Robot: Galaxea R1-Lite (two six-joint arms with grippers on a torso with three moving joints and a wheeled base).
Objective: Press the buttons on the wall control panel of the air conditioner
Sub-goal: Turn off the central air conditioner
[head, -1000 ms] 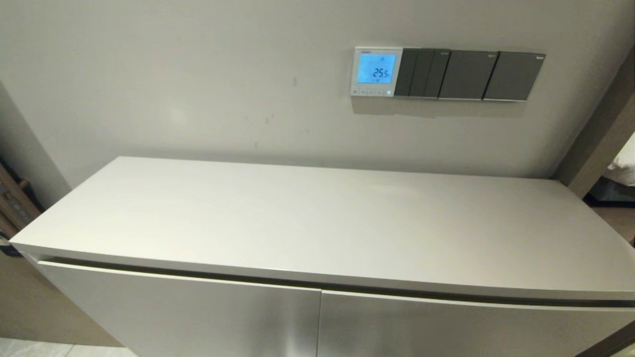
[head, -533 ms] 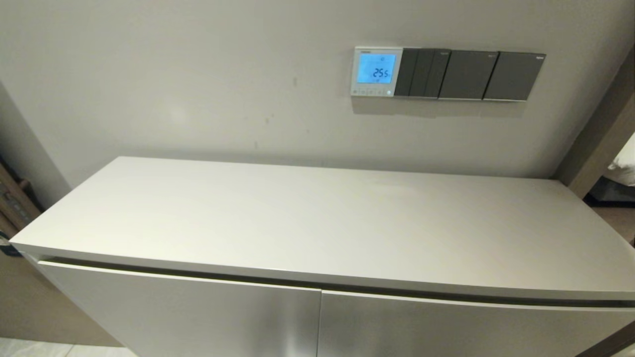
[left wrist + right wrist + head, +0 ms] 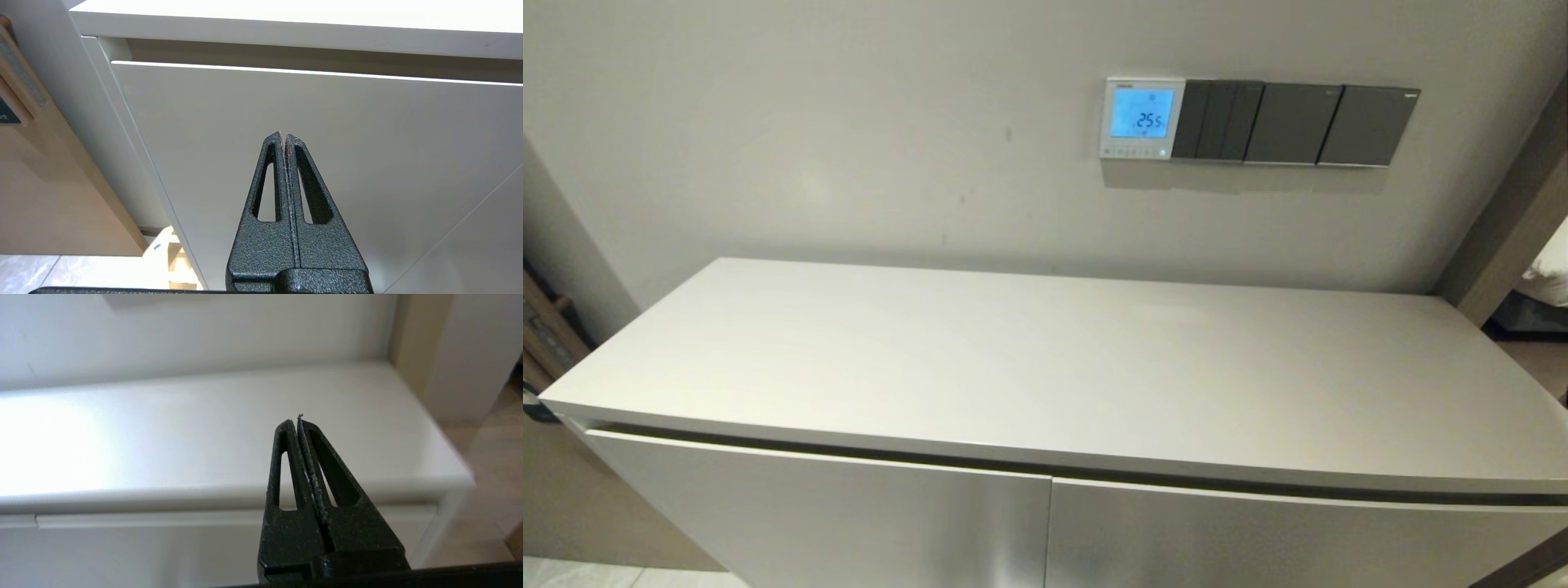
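Observation:
The white control panel [image 3: 1142,118] hangs on the wall above the cabinet, its LCD lit blue and reading 25.5. Its row of tiny buttons [image 3: 1135,151] runs along the panel's bottom edge. Neither gripper shows in the head view. My left gripper [image 3: 284,136] is shut and empty, low in front of the cabinet door. My right gripper [image 3: 295,421] is shut and empty, in front of the cabinet's front edge near its right end. The panel does not show in either wrist view.
Dark grey switch plates [image 3: 1294,123] sit right of the panel. A white cabinet top [image 3: 1045,367] stands under the wall, with doors [image 3: 286,106] below. A brown door frame [image 3: 1515,212] is at the far right. Wooden items [image 3: 16,85] stand left of the cabinet.

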